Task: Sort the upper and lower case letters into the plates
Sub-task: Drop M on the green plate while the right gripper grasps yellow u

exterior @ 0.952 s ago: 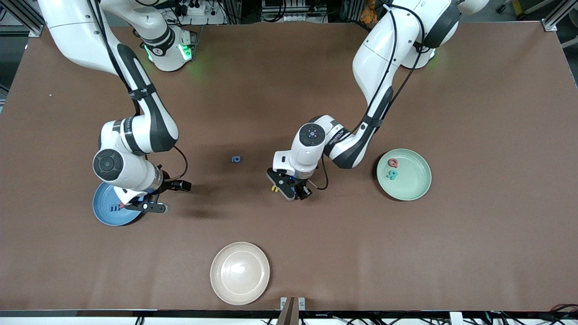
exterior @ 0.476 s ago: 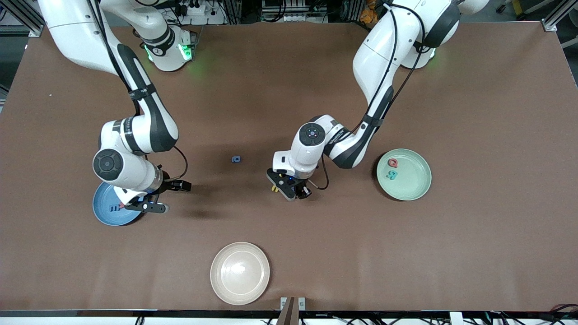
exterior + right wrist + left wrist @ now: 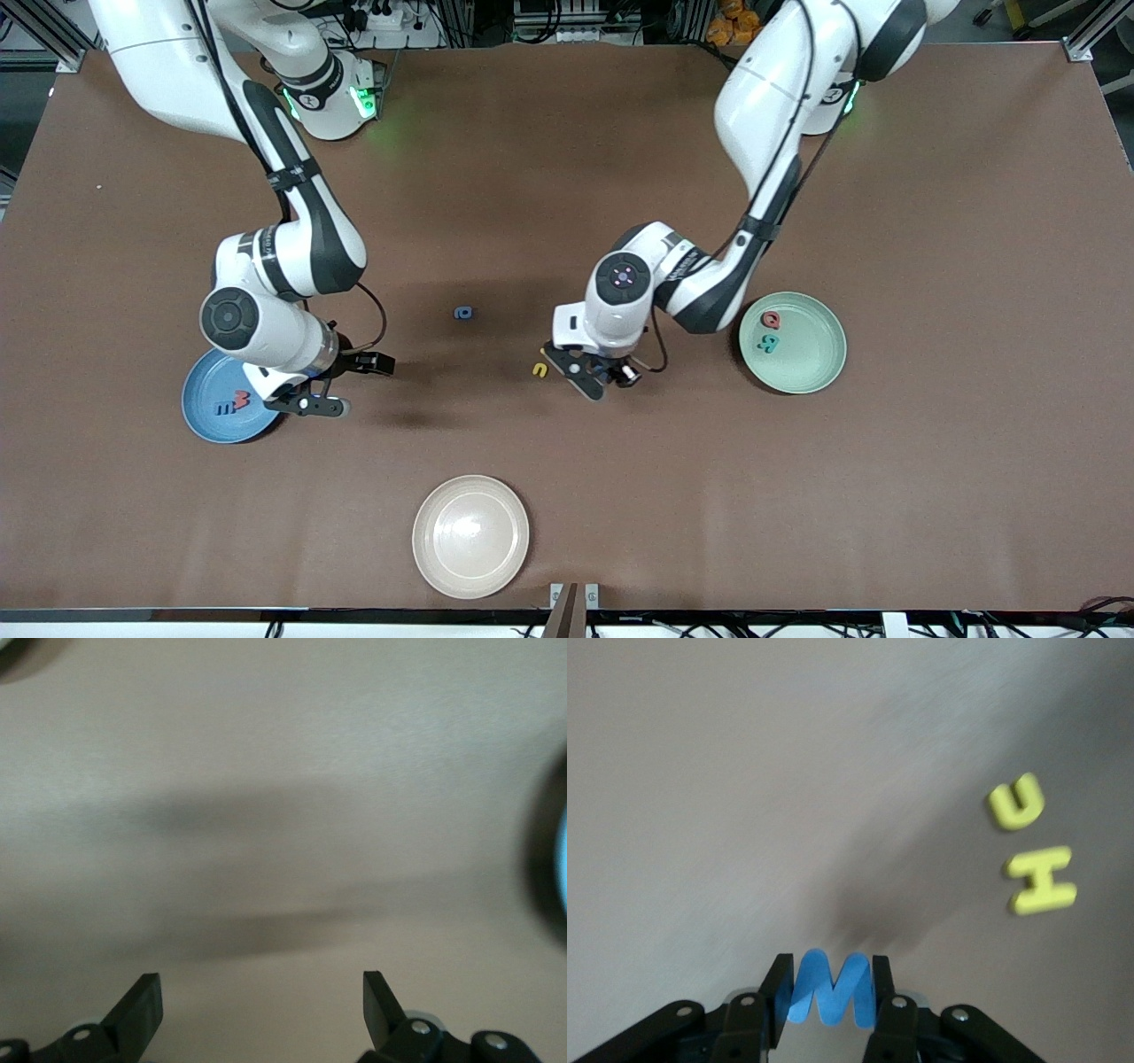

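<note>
The left gripper [image 3: 830,992] clamps a blue letter M [image 3: 831,986] over bare table, the yellow letters [image 3: 1016,803] at its two o'clock in the wrist view. The right gripper [image 3: 323,386] (fingers spread wide, empty) hangs at the blue plate's [image 3: 205,416] edge; the mint green plate [image 3: 811,368] lies toward the left arm's end.

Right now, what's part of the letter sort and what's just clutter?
Job:
- blue M, in left gripper
- yellow letters
- blue letter
- light blue plate
- mint plate
- right gripper, jaws open

Clutter:
- cream plate

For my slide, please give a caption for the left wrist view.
Left end effector grips a blue letter M above the table; two yellow letters lie nearby.
</note>
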`<state>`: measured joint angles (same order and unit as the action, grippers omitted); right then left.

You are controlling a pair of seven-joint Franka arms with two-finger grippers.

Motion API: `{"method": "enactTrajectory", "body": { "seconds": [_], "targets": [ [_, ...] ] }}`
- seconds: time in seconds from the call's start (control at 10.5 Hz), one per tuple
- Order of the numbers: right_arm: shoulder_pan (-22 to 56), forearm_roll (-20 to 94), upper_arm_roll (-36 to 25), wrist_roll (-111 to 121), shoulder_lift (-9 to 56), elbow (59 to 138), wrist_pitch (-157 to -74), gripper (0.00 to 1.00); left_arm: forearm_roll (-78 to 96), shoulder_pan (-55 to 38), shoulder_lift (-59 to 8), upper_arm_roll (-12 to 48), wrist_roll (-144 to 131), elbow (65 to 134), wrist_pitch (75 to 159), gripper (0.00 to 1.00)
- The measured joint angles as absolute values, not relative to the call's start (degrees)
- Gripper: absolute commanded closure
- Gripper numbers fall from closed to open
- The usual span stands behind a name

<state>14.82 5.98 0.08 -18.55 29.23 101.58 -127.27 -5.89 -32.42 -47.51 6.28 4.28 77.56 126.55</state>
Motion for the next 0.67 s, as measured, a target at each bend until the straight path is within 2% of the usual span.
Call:
{"method": "enactTrajectory", "body": {
  "seconds": [0.19,0.38,0.57,0.67],
  "targets": [
    [18.38,6.02,0.21,-24.03,31.25,99.11,-127.44,0.00,-5.89,-25.89,-42.27,9.02,4.74,78.13,114.22,1.00],
    [24.37,6.02,0.27,-30.30,35.35,93.97,-127.73,0.00,-5.89,-18.94,-36.07,10.86,9.54,83.01,107.64,1.00],
    [29.56,6.02,0.18,-34.46,40.73,87.52,-127.96,0.00,-5.89,-10.36,-30.28,12.23,17.40,92.98,108.31,1.00],
    [31.09,6.02,0.12,-37.22,43.50,84.16,-128.04,0.00,-5.89,-6.52,-28.42,12.90,20.53,98.05,111.44,1.00]
  ]
}}
